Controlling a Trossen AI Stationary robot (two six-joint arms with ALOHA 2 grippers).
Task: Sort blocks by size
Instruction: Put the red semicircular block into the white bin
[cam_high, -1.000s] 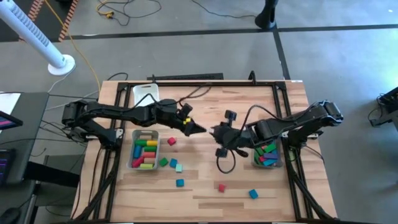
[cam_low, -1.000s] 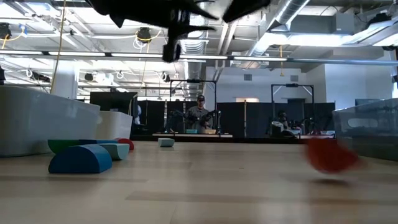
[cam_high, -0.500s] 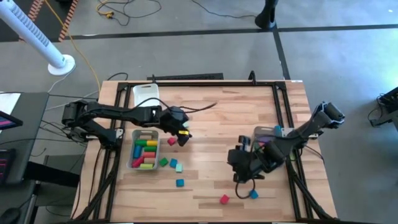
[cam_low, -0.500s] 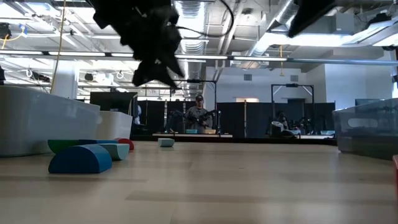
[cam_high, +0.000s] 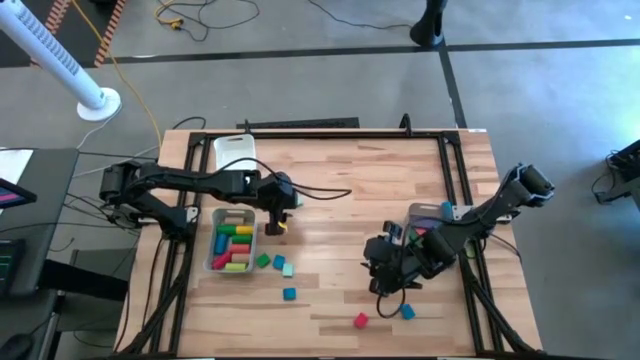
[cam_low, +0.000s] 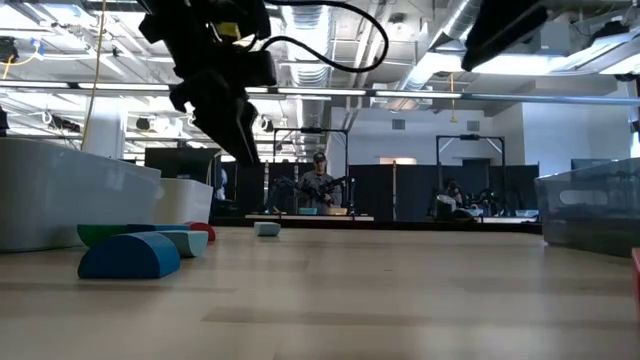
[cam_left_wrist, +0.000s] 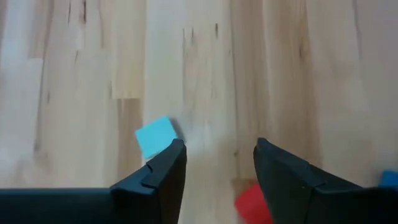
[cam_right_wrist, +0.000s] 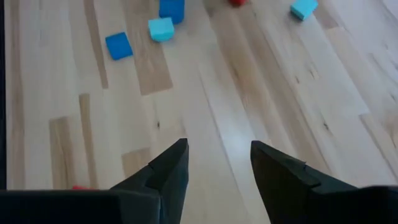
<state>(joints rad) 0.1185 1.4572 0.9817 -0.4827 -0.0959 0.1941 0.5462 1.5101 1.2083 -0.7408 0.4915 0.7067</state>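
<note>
Several coloured blocks lie in the clear left bin (cam_high: 232, 241). Loose blocks rest flat on the wood: a red one (cam_high: 275, 228), green (cam_high: 262, 261), two teal (cam_high: 283, 266), blue (cam_high: 289, 294), red (cam_high: 360, 320) and blue (cam_high: 407, 312). My left gripper (cam_high: 277, 220) is open, pointing down just above the first red block, which shows below its fingers in the left wrist view (cam_left_wrist: 250, 202) beside a teal block (cam_left_wrist: 155, 137). My right gripper (cam_high: 372, 265) is open and empty above bare wood, left of the right bin (cam_high: 440, 212). Its wrist view shows far blocks (cam_right_wrist: 118, 45).
A white tray (cam_high: 234, 150) stands at the far left. The right arm covers most of the right bin. In the low view, a blue half-round block (cam_low: 128, 255) and other blocks lie beside the left bin (cam_low: 70, 195). People show in the room beyond.
Both grippers were close together over the table's middle. My left gripper has drawn back toward the left bin and tipped down over the red block. My right gripper has swung toward the near edge and lower. The red block near the front has shifted toward the near edge.
</note>
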